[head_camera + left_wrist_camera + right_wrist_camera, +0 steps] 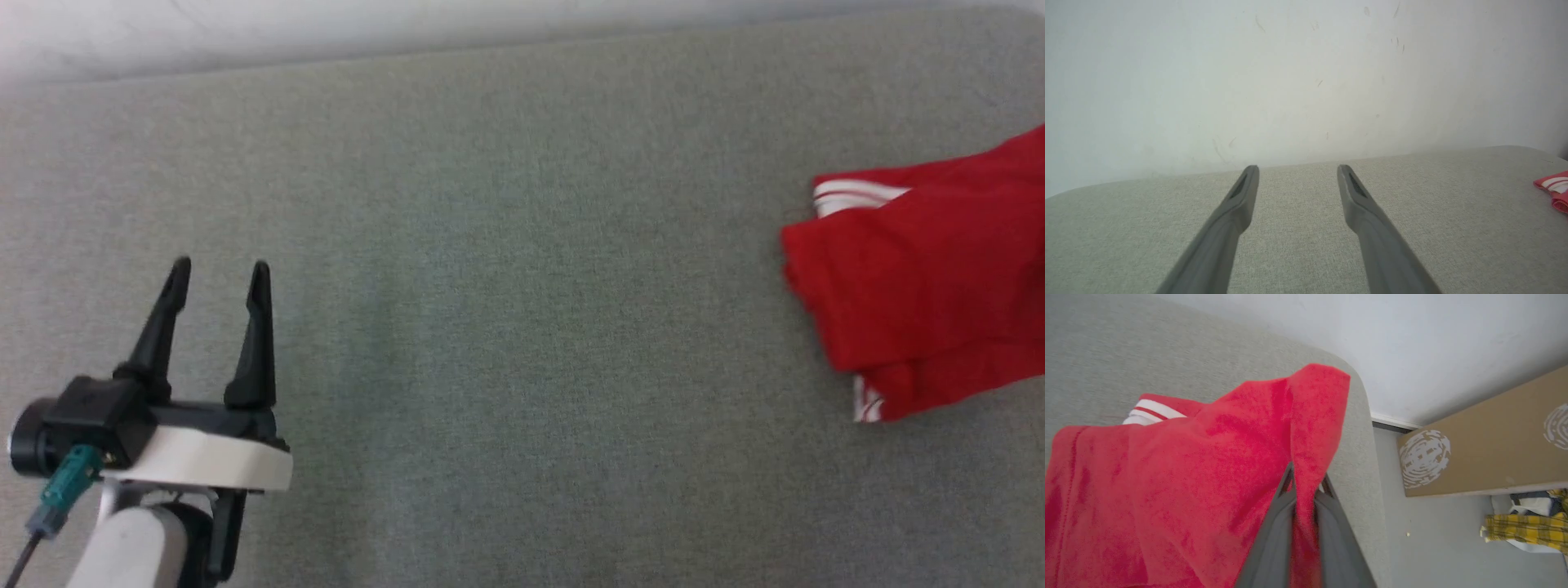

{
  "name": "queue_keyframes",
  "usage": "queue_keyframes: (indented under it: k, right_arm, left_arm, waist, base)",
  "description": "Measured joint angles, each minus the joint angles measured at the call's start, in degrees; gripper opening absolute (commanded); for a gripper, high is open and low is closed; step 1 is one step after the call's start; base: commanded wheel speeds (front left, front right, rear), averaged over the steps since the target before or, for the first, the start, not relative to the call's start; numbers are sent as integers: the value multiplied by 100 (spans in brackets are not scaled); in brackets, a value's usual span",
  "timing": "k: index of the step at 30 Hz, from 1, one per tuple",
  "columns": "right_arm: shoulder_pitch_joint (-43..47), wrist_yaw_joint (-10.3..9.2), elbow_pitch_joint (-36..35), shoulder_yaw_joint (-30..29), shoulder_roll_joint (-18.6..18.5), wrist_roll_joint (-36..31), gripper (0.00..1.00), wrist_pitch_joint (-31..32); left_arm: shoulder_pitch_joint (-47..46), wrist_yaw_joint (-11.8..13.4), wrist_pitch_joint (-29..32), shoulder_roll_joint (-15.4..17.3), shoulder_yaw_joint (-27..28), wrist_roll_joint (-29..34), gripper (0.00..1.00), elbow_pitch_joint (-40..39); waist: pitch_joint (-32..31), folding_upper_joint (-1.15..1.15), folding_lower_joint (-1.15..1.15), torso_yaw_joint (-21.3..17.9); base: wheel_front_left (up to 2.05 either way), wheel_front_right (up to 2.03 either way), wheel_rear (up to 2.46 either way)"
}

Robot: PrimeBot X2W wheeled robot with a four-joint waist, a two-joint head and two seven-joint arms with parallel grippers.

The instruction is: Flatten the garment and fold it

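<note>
Shirt: a bright red shirt [931, 278] lies bunched and partly folded over itself at the right side of the counter [522, 327], running out of the head view at the right edge.
Sleeve: a white sleeve [849, 196] with red stripes shows from under the red cloth at the far left corner of the heap; a second small white and red piece shows at its near corner.
Right pincer: the right pincer [1306, 477] is clenched on a fold of the shirt [1167, 477] near the rounded corner of the counter [1106, 355]; the red cloth runs between the two dark fingers and rises above them in a peak.
Left pincer: the left pincer [220, 264] is released, its fingers spread wide with nothing between them; it is at the lower left of the head view, well apart from the shirt.
Left wrist view: the left pincer [1298, 167] points across the grey-green counter [1453, 204] toward a pale wall [1290, 81]; a small bit of the shirt [1555, 190] shows at the right edge.
Beside the counter: a brown cardboard box [1486, 457] with white round prints stands on the grey floor [1433, 547], and a yellow checked cloth [1523, 531] lies just beside it.
</note>
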Motion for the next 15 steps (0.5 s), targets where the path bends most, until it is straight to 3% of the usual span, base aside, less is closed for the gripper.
queue_keyframes:
  k: [7, 15]
  right_arm:
    - [-121, 2, 356, -460, -536, -375, 0, -179]
    - [-261, 4, 627, -848, -645, -759, 0, -624]
  left_arm:
    - [-469, -52, 19, 141, 0, 116, 100, -175]
    - [-821, -136, 51, 269, -85, 270, 100, -261]
  waist:
    - [596, 0, 0, -101]
    - [1290, 0, 1, -185]
  base:
    - [0, 0, 0]
    - [0, 0, 0]
